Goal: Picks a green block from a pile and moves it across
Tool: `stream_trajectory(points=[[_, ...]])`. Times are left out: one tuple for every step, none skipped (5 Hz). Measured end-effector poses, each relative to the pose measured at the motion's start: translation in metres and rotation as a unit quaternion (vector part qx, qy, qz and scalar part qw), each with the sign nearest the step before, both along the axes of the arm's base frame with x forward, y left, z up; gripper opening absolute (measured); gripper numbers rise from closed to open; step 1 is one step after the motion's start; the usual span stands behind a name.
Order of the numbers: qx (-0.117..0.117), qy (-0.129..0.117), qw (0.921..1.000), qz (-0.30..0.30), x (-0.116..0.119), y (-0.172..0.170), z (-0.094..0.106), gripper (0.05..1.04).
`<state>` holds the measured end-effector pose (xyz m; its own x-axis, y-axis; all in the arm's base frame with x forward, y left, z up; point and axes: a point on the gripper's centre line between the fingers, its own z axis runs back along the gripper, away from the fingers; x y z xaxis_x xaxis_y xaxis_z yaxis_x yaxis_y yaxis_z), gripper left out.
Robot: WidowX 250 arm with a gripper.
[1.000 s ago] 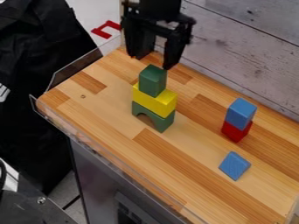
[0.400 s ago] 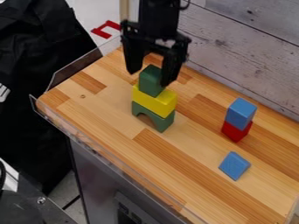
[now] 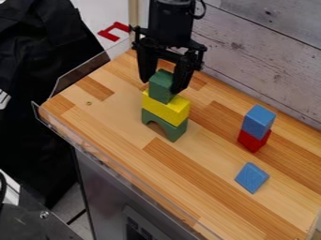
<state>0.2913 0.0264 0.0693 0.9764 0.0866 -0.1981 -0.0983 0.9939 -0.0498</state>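
Note:
The gripper hangs at the top of the pile, around the upright green block, and overlaps the block's right edge. Whether it holds the block cannot be made out. Under that block lies a yellow block, which rests on a green arch block standing on the wooden table.
Right of the pile, a blue block sits on a red block. Nearer the front lies a blue wedge-shaped block. A clear guard edges the table at the left, and a plank wall stands behind.
The gripper has come down from above and behind the pile to the top green block, most of it in the first half second. The blocks have kept their places.

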Motion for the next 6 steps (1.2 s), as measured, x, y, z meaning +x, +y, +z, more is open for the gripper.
stream_trajectory(points=[[0.002,0.005,1.0000,0.007,0.001,-0.001,-0.001,0.586],[0.010,0.010,0.9999,0.005,0.001,-0.005,0.001,0.586],[0.042,0.006,0.9986,-0.030,0.010,-0.034,0.015,0.585],[0.046,-0.020,0.9943,-0.094,0.015,-0.080,0.030,0.585],[0.041,-0.035,0.9897,-0.133,0.017,-0.110,0.038,0.585],[0.029,-0.031,0.9890,-0.142,0.017,-0.123,0.033,0.585]])
